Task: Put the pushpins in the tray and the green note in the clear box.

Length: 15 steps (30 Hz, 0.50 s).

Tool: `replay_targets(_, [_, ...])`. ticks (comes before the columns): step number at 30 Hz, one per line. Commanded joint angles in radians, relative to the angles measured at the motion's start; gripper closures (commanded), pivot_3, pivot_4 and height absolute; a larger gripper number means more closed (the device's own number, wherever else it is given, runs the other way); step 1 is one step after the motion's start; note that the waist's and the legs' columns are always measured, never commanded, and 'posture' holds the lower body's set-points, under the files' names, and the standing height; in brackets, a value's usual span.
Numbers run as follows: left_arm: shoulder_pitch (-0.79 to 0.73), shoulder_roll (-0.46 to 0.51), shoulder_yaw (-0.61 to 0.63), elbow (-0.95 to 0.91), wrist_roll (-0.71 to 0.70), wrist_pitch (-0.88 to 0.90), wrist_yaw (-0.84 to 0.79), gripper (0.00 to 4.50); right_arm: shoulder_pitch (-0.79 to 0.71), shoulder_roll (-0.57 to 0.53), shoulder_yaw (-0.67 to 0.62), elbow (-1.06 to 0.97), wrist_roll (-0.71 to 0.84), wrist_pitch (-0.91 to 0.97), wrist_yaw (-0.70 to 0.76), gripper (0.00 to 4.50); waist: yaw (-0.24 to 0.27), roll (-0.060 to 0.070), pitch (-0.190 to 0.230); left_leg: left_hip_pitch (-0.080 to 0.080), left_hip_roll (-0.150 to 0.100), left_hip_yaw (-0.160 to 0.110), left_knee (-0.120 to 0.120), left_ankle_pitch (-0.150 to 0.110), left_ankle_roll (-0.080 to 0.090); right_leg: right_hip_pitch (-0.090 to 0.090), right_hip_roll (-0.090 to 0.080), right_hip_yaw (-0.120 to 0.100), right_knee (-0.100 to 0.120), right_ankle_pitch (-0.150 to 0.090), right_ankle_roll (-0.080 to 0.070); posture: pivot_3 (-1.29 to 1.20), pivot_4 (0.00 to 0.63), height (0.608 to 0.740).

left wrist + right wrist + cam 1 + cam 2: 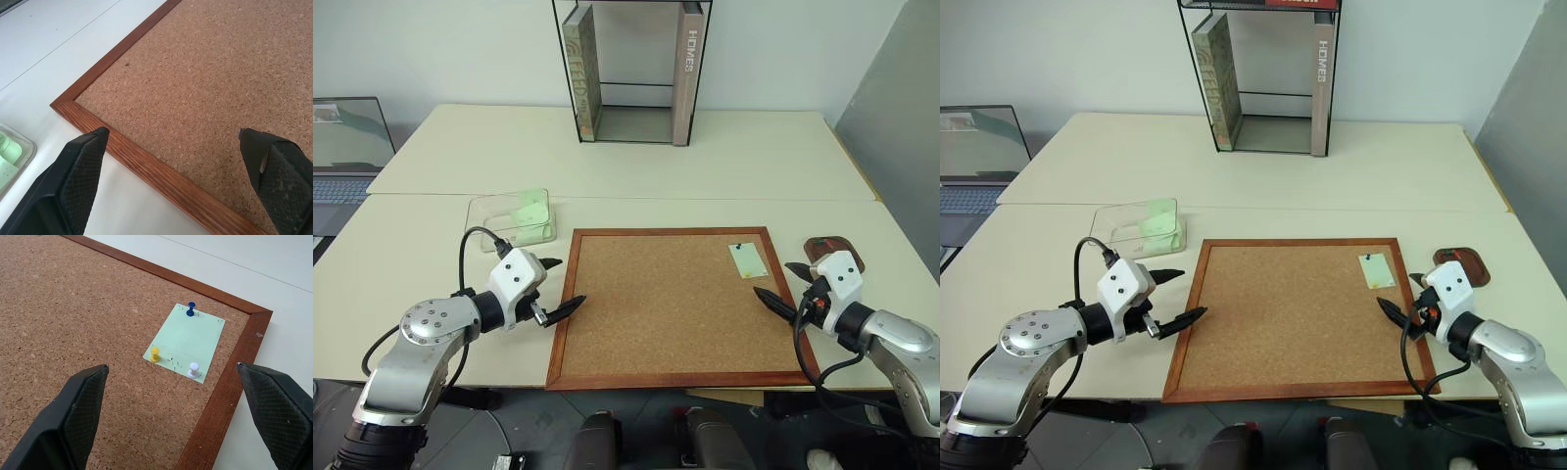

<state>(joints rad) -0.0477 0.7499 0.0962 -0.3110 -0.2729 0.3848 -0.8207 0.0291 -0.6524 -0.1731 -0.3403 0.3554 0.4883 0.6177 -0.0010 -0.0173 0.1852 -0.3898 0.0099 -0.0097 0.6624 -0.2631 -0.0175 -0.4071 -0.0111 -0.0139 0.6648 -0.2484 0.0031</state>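
Both claws hang with fingers spread wide, holding nothing: left claw [560, 286] at the corkboard's [666, 304] left edge, right claw [781, 283] at its right. The green note [185, 343] sits pinned by three pushpins [190, 309] in the corkboard's upper right corner. The tray [835, 248] lies right of it, the clear box [512, 217] upper left.

- You are looking along the left gripper [171, 147], its two black textured fingers [73, 186] standing wide apart with nothing between them.
- One finger hangs over the pale table [58, 63]; the other hangs over the corkboard [205, 73].
- The corkboard's reddish wood frame [146, 166] runs straight between the fingers.
- At the picture's edge you see a corner of the clear box [22, 154], with pale green inside.
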Motion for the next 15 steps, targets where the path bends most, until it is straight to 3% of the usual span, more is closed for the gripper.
replay_targets(1, [0.0, 0.016, 0.016, -0.041, -0.018, -0.013, -0.021, 0.0, 0.0, -0.003, -0.012, -0.008, 0.0, -0.015, 0.009, 0.05, 0.0, 0.0, 0.0, 0.0, 0.0, 0.0, 0.0, 0.0, 0.0, 0.0, 0.0, 0.0, 0.0, 0.0, 0.0, 0.0, 0.15, 0.74])
replay_targets(15, [-0.017, 0.036, 0.017, -0.059, -0.038, 0.054, -0.045, 0.0, 0.01, 0.0, -0.011, -0.016, 0.001, -0.013, 0.02, 0.05, 0.0, 0.0, 0.0, 0.0, 0.0, 0.0, 0.0, 0.0, 0.0, 0.0, 0.0, 0.0, 0.0, 0.0, 0.0, 0.0, 0.15, 0.74])
